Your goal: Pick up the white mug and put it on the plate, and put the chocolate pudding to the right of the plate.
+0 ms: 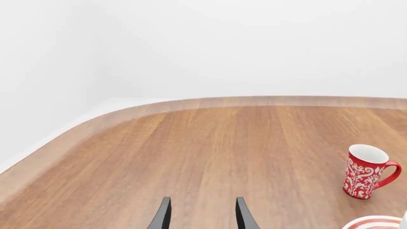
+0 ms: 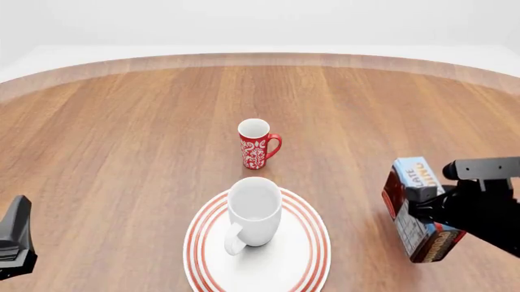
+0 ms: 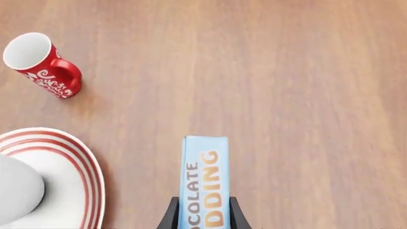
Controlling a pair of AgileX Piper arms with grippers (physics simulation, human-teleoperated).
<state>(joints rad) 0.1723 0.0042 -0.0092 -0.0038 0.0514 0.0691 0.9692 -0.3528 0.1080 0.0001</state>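
Note:
The white mug (image 2: 253,210) stands upright on the plate (image 2: 309,258), handle toward the near left. In the right wrist view the mug (image 3: 16,191) and the plate (image 3: 79,162) lie at the edge. My right gripper (image 2: 425,210) is shut on the chocolate pudding (image 2: 411,182), held on edge and tilted, to the right of the plate and apart from it. The wrist view shows its blue face (image 3: 203,176) between the fingers (image 3: 170,217). Whether the box touches the table I cannot tell. My left gripper (image 1: 202,217) is open over bare wood at the near left (image 2: 12,237).
A red mug with a white floral pattern (image 2: 257,145) stands upright just behind the plate, also in the left wrist view (image 1: 365,171) and right wrist view (image 3: 45,64). The round wooden table's rim (image 2: 260,59) curves along the back.

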